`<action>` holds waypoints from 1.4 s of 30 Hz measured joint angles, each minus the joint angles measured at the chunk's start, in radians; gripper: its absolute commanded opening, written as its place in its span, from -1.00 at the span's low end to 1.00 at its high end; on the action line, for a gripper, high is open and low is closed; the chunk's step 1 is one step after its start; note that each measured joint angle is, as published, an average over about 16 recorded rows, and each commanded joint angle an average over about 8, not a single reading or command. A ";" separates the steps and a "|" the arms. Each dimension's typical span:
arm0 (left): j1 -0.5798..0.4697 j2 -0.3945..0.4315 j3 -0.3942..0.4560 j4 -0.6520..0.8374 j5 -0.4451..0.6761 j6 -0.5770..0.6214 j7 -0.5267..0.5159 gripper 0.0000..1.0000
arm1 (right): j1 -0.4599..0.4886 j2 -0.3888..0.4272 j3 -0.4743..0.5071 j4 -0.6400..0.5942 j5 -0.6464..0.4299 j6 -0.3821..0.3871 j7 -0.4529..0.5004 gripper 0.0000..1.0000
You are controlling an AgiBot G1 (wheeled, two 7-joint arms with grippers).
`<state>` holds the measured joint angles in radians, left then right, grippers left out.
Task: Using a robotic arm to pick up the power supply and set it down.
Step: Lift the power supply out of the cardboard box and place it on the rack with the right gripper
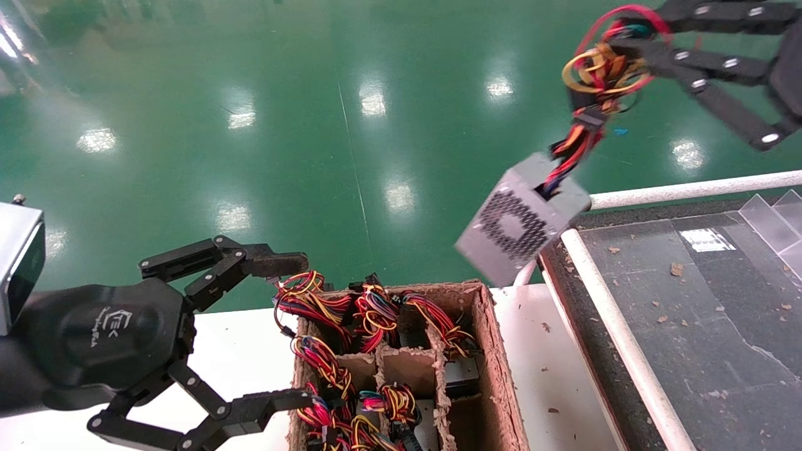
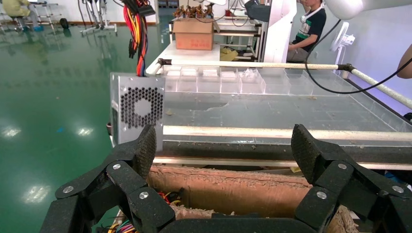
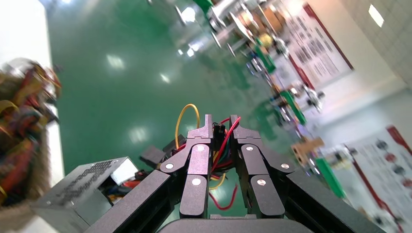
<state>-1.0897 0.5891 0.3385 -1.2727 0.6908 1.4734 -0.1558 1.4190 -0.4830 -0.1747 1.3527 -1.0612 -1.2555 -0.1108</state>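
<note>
Grey metal, the power supply (image 1: pixel 523 219) hangs tilted in mid-air by its wire bundle (image 1: pixel 604 62), which the right gripper (image 1: pixel 633 47) has pinched between closed fingers — the box dangles beyond the carton (image 1: pixel 495 369), just short of the near corner of the dark conveyor surface (image 1: pixel 708 313). The step in hand looks like the carry; setting down next calls for moving over that surface and lowering gently, since the box may swing. The left gripper (image 1: pixel 294 329) waits beside the carton, fingers spread apart.
</note>
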 measured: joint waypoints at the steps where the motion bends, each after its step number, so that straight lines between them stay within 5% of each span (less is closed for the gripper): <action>1: 0.000 0.000 0.000 0.000 0.000 0.000 0.000 1.00 | -0.008 0.010 0.006 -0.001 -0.003 0.008 -0.001 -1.00; 14: 0.000 0.000 0.000 0.000 0.000 0.000 0.000 1.00 | -0.149 0.120 0.064 -0.039 -0.054 0.120 -0.032 -1.00; 25: 0.000 0.000 0.001 0.000 0.000 0.000 0.000 1.00 | -0.226 0.102 0.067 -0.099 -0.108 0.212 -0.079 -1.00; 42: 0.000 0.000 0.001 0.000 -0.001 0.000 0.000 1.00 | -0.065 -0.064 -0.039 -0.295 -0.240 0.229 -0.120 -1.00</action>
<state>-1.0899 0.5888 0.3393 -1.2727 0.6902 1.4731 -0.1553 1.3544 -0.5472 -0.2138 1.0579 -1.3009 -1.0265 -0.2312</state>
